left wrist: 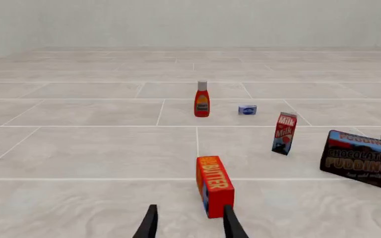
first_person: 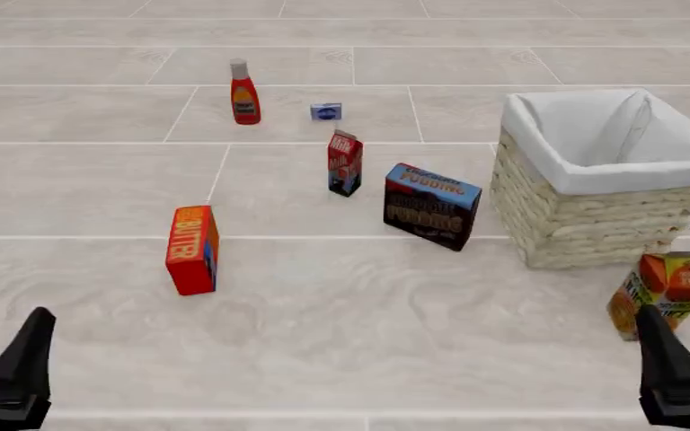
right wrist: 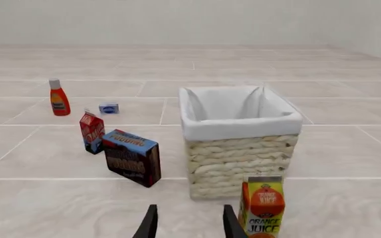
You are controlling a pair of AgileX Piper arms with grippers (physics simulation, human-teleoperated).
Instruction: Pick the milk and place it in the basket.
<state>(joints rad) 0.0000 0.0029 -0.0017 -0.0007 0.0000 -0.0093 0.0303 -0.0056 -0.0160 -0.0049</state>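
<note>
Front view shows the milk (first_person: 345, 162) standing upright on the floor (first_person: 321, 314), just left of the pudding box (first_person: 431, 206), with the basket (first_person: 603, 180) to the right. Both the left gripper (left wrist: 189, 223) and right gripper (right wrist: 187, 223) hover low with jaws apart, holding nothing.

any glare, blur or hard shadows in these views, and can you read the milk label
Front view: flat even light, no glare, only faint soft shadows by the basket; the milk label can be read. Left wrist view: sharp, the milk lettering is just legible. Right wrist view: crisp, the milk print is unreadable.
</note>
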